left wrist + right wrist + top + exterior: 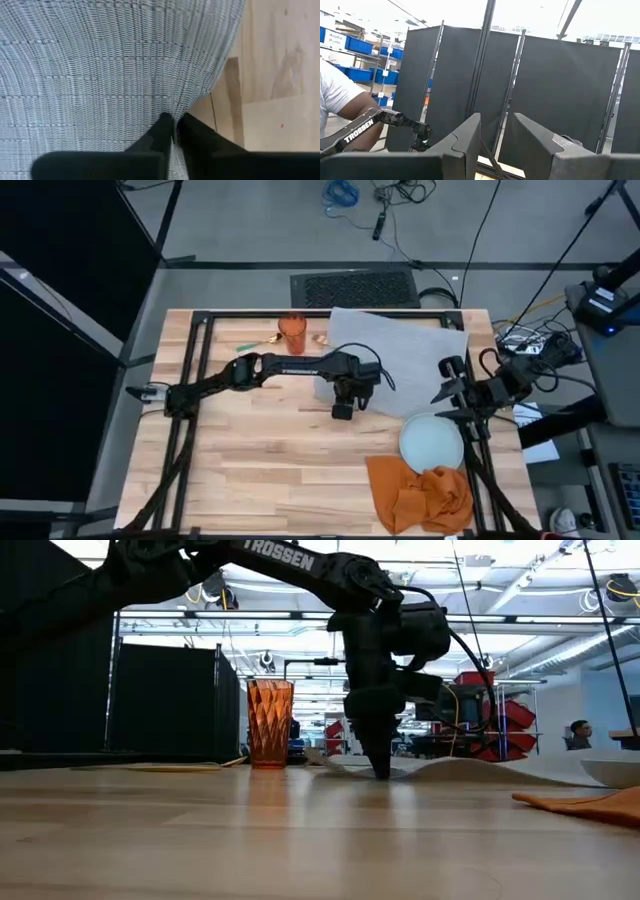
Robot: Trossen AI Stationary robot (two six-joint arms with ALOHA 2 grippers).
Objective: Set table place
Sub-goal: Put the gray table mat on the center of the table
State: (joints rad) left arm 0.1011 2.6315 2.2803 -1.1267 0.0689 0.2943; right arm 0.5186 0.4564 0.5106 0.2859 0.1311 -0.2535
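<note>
The grey woven placemat (400, 350) lies on the wooden table (260, 460) at the far middle, partly over the black frame. My left gripper (343, 411) stands at the mat's near left corner, shut on it. The pale round plate (432, 442) rests flat on the table near the right, and a crumpled orange napkin (420, 495) lies just nearer than it. My right gripper (445, 385) hovers open above the table by the mat's right edge, holding nothing. My left gripper pinches the placemat's edge (176, 116) near its near left corner between its two fingertips (162, 131). The fingers come from above and point down (382, 770). The mat puckers into a low ridge at the fingers, and the rest of it lies on the table.
An orange ribbed tumbler (292, 333) stands upright at the far edge, left of the mat, with small utensils (320, 338) beside it. Bare wood spreads over the near left of the table. A person in a white shirt (340, 100) shows beyond the table.
</note>
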